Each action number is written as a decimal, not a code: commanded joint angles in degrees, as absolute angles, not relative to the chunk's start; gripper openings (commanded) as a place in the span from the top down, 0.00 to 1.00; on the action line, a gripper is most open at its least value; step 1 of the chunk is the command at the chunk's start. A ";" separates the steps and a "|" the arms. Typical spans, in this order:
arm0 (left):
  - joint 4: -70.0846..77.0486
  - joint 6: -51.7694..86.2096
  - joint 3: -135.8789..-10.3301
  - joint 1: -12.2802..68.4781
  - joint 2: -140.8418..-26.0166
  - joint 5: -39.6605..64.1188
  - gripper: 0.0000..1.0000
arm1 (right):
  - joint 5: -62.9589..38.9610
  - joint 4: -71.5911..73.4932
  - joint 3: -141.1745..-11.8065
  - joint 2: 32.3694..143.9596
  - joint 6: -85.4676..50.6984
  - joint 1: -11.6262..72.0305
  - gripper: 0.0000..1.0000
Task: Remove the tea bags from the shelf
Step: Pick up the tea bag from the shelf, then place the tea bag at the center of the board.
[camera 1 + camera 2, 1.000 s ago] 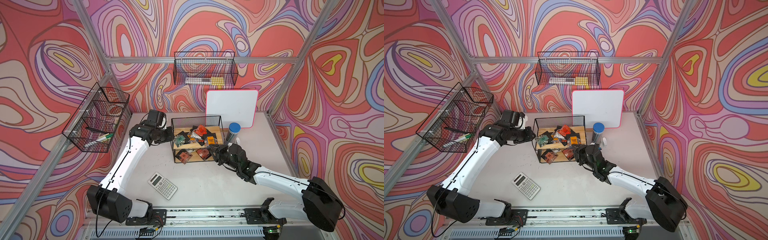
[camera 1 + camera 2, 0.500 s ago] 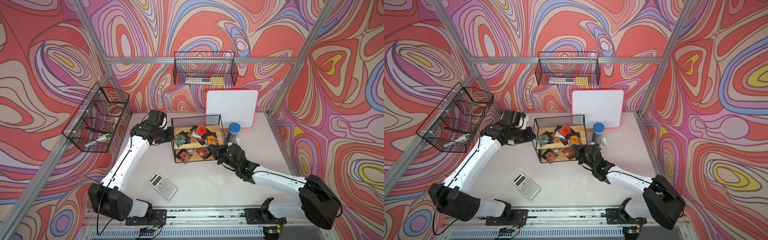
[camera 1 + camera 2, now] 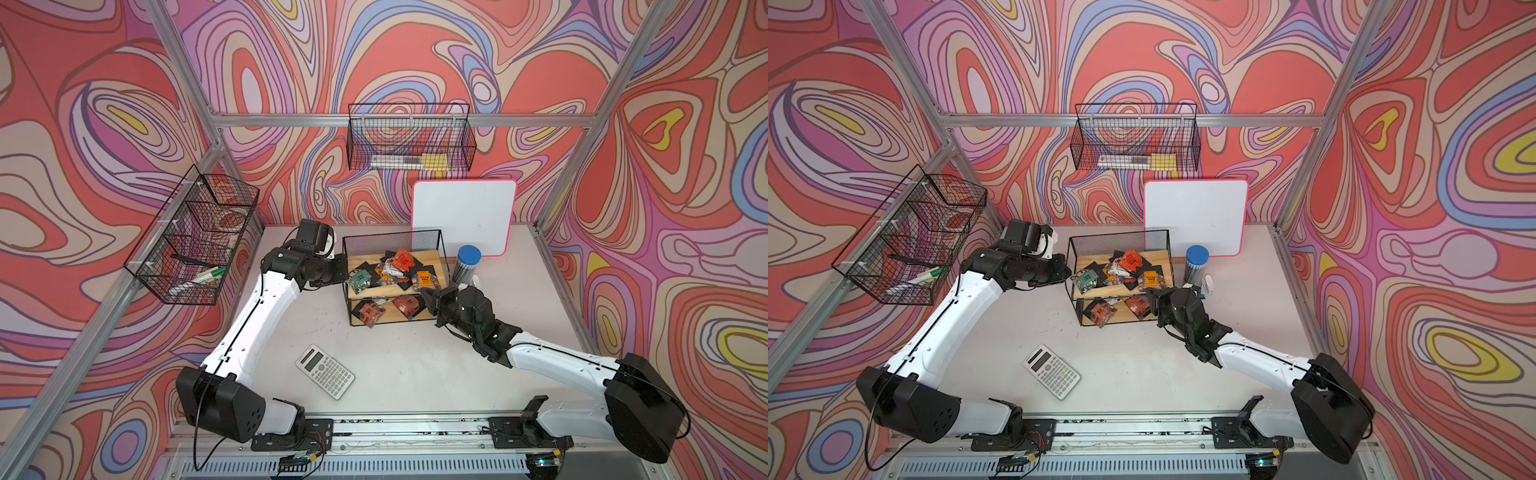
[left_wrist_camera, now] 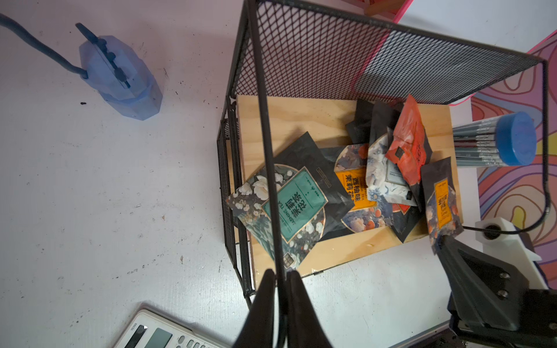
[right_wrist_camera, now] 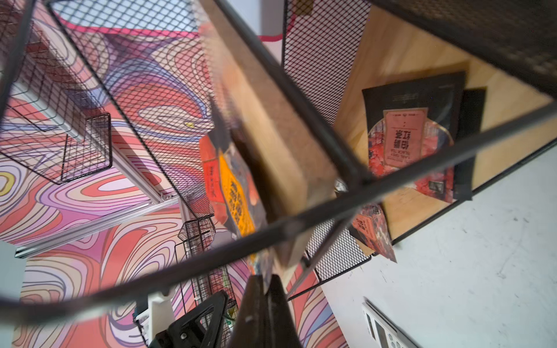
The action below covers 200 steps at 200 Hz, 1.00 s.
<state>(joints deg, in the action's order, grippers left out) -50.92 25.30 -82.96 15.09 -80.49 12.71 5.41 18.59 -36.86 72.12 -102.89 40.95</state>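
The shelf stands mid-table, and several tea bags are piled on its upper board. Two red-labelled ones lie on the lower board. My left gripper is at the shelf's left end, shut on the black top wire of the frame, just past a green-labelled tea bag. At the right end my right gripper has its jaws shut at the edge of the upper board. They appear to pinch the overhanging corner of an orange-labelled tea bag.
A calculator lies at front left. A blue-capped tube of pencils stands right of the shelf, and a whiteboard leans on the back wall. Wire baskets hang on the left wall and the back wall.
Both grippers have closed. The right one has edged in to the shelf's right end, and the left one has stayed at the left end.
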 commanded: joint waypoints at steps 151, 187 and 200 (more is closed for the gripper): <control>-50.00 23.38 -84.20 15.38 -81.21 12.62 0.94 | -15.94 -24.02 -47.77 50.39 -87.06 39.01 1.00; -49.99 23.03 -84.45 15.38 -81.38 12.76 0.94 | -17.87 -39.04 -37.81 40.44 -91.48 32.67 1.00; -50.25 22.86 -84.61 15.38 -81.43 12.66 0.95 | -17.45 -36.23 -32.31 37.81 -93.54 31.03 1.00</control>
